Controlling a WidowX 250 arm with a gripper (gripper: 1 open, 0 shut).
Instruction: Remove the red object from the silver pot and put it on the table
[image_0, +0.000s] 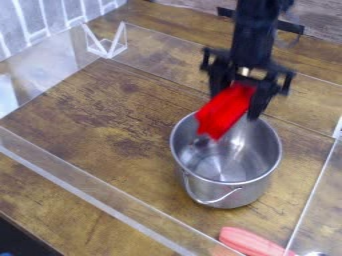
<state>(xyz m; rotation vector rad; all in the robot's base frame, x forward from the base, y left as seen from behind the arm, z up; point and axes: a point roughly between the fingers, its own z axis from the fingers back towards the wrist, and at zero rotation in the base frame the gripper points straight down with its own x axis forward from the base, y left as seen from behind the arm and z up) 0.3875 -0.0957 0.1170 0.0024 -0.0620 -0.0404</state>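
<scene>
The red object (225, 110) is a bright red flat block. It hangs tilted above the far rim of the silver pot (227, 162), and my gripper (243, 84) is shut on its upper end. The black arm comes down from the top of the view, right over the pot. Inside, the round steel pot shows only its pale, shiny bottom. Its thin wire handle lies against the outside, below the near rim. The pot stands on the dark brown wooden table (107, 110), right of the middle.
Clear acrylic walls (80, 175) border the table on the near and left sides, with another on the right (321, 190). A salmon-red rounded thing (261, 243) lies at the bottom edge, close to the pot. A clear triangular stand (104, 40) sits at the back left.
</scene>
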